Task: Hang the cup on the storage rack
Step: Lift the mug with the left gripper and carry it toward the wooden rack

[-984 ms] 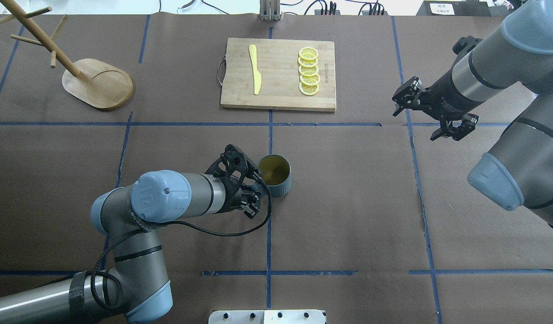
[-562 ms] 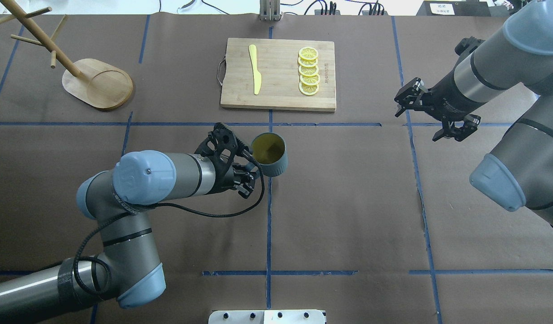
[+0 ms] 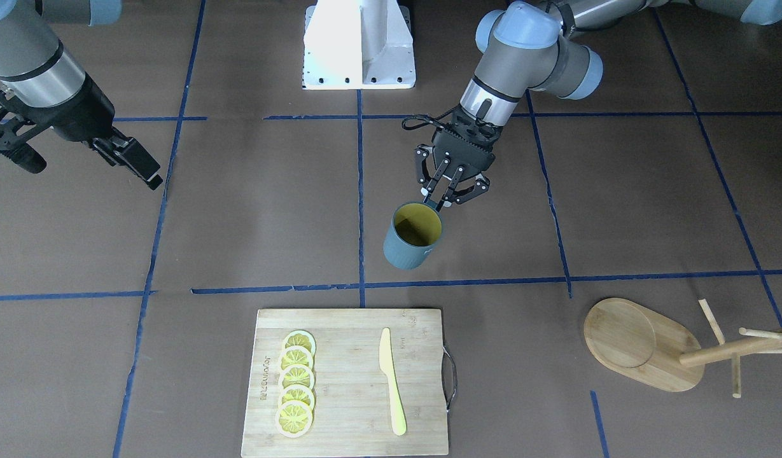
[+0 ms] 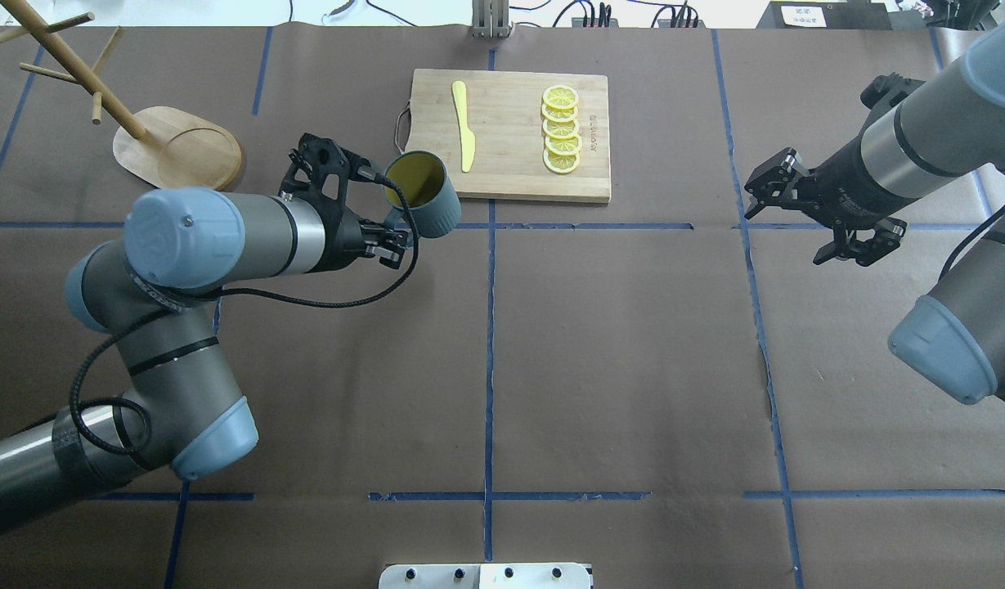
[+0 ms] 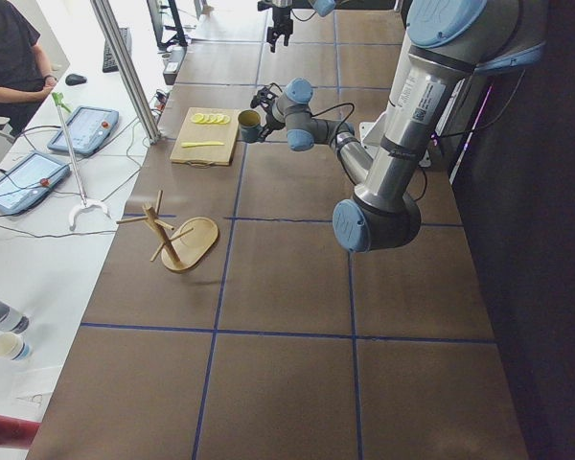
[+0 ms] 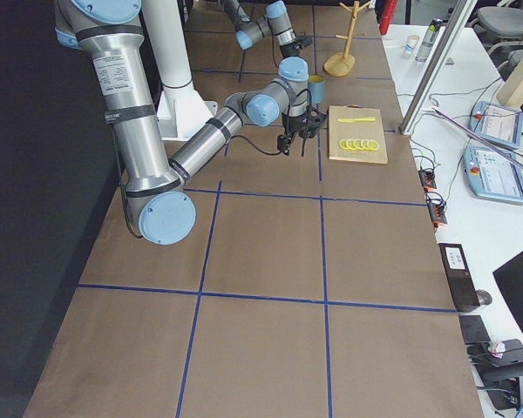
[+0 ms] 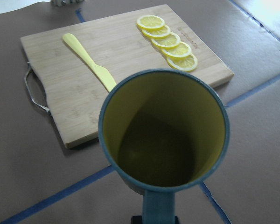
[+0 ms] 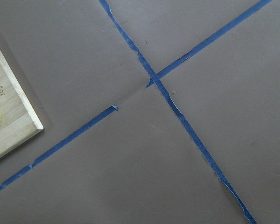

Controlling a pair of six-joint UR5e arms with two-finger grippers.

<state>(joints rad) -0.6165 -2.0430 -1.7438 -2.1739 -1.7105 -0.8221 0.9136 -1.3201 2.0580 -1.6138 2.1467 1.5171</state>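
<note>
The cup [image 4: 424,195], dark teal with a yellow inside, hangs tilted in the air by the near left corner of the cutting board. It also shows in the front view [image 3: 413,240] and fills the left wrist view [image 7: 163,140]. My left gripper [image 4: 392,216] is shut on the cup's handle; in the front view the left gripper [image 3: 440,202] grips at the rim. The storage rack [image 4: 179,151], a wooden mug tree with thin pegs, stands at the far left, apart from the cup. My right gripper [image 4: 787,222] is open and empty over the right side.
A bamboo cutting board [image 4: 510,164] lies at the far middle with a yellow knife [image 4: 464,127] and a row of lemon slices [image 4: 561,131]. Blue tape lines cross the brown table cover. The rack's pole [image 4: 69,65] leans toward the far left corner.
My left arm has lifted the cup and carried it away from the robot and to the left, toward the rack. My right arm has drawn back a little to the right.
</note>
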